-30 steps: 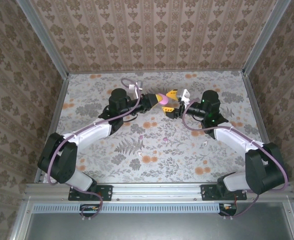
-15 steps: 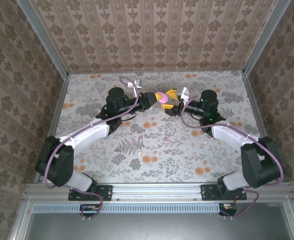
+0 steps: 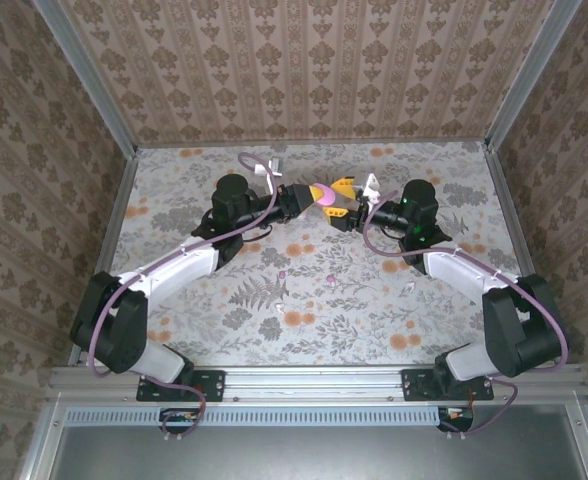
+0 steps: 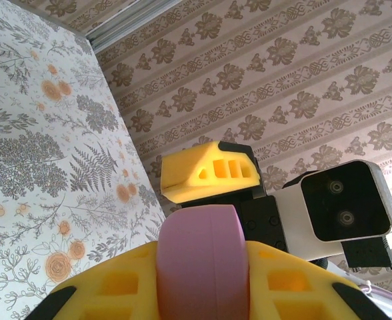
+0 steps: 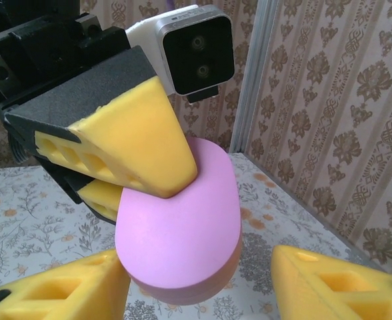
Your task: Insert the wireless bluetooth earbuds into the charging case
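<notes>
Your left gripper [image 4: 199,283] has its jaws clamped on the pink charging case [image 5: 179,227]; your right gripper [image 5: 196,267] holds its jaws apart, flanking it mid-frame.

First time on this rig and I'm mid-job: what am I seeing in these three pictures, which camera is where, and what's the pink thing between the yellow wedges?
These are two robot arms bolted at the near edge of a flower-printed table. The overhead picture looks down from above and behind them; the other two come from a camera on each wrist. The yellow wedges are their fingers. The left arm's fingers are shut on the pink charging case, holding it off the table. The right arm's fingers are open, one on each side of the case, not yet closed on it. A few tiny specks lie on the table, too small to name.
</notes>
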